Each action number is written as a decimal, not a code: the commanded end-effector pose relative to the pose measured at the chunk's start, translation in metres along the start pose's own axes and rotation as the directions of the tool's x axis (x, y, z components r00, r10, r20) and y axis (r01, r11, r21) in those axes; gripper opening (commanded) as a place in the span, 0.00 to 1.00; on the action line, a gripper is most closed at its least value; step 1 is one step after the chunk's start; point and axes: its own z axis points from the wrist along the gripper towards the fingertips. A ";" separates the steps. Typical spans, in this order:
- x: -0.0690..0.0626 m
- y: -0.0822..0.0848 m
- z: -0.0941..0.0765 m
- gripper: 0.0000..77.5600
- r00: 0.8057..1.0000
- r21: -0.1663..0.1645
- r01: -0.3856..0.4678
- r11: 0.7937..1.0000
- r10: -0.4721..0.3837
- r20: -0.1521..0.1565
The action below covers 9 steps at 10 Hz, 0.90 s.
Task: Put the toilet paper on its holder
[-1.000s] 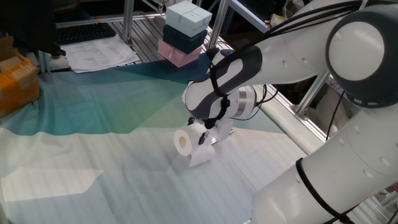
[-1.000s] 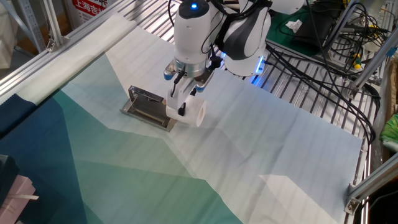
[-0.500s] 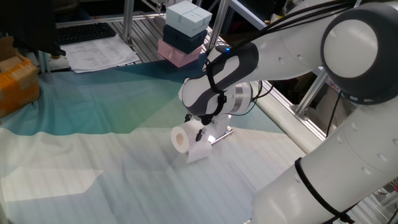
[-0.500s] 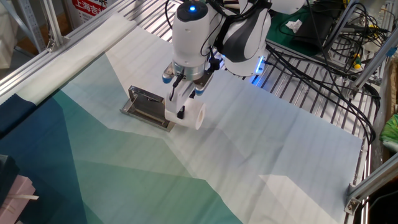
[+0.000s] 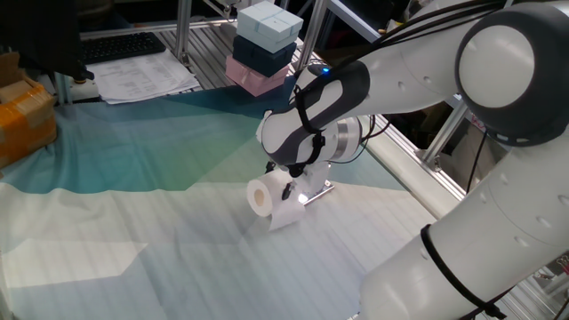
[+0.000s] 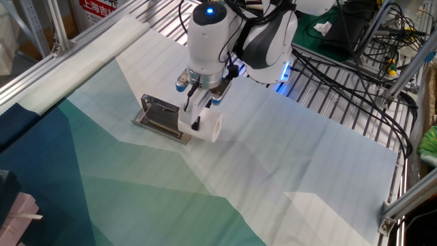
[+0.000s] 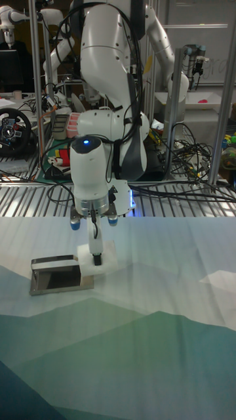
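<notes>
Beside the holder (image 6: 162, 117), the claw (image 6: 196, 117) is gripping the toilet paper (image 6: 207, 126); aligning its core with the bar looks essential.

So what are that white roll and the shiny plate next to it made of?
The toilet paper looks like soft matte white paper wound round a hollow, seemingly cardboard core. The holder seems polished chrome-like metal: its flat plate mirrors the surroundings darkly.

— Where is everything?
— My gripper (image 6: 196, 117) hangs over the toilet paper (image 6: 207, 127), fingers closed on it; the roll is held just above the cloth (image 6: 287, 164), just beside the holder (image 6: 162, 117); stacked boxes (image 5: 262, 46) stand well behind, papers (image 5: 142, 76) beside them.
</notes>
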 end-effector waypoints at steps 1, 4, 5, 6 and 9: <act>-0.002 0.002 -0.002 0.02 1.000 -0.002 0.001 1.000 -0.001 0.009; -0.006 0.003 -0.001 0.02 1.000 -0.004 0.002 1.000 -0.002 0.022; -0.008 0.004 0.000 0.02 1.000 -0.005 0.002 1.000 -0.002 0.025; -0.008 0.004 -0.001 0.02 1.000 -0.005 0.001 1.000 -0.001 0.026; -0.017 0.005 -0.006 0.02 1.000 -0.004 -0.012 1.000 0.012 0.023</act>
